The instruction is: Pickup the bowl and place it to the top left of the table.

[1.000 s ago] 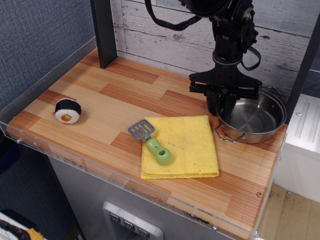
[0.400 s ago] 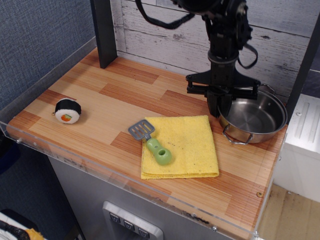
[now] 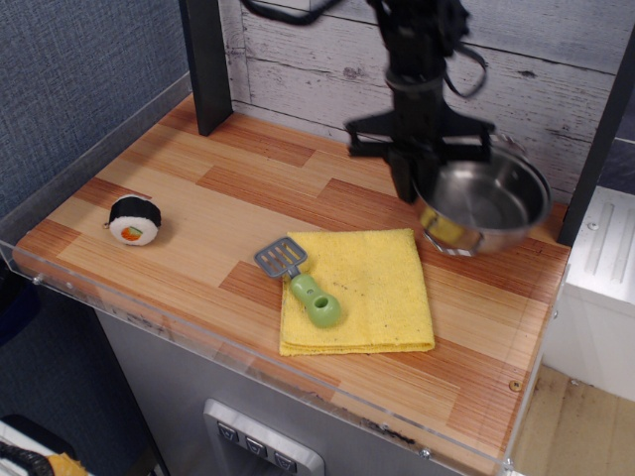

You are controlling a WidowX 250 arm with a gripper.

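Steel bowl (image 3: pixel 483 203) hangs clamped in the hand (image 3: pixel 415 188).

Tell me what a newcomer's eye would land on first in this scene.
First comes the shiny steel bowl, tilted and lifted off the table at the back right, with the black gripper clamped on its left rim. Next is the bright yellow cloth at front centre, with a green spatula lying across its left edge. Alone on the left sits a small sushi-roll toy.
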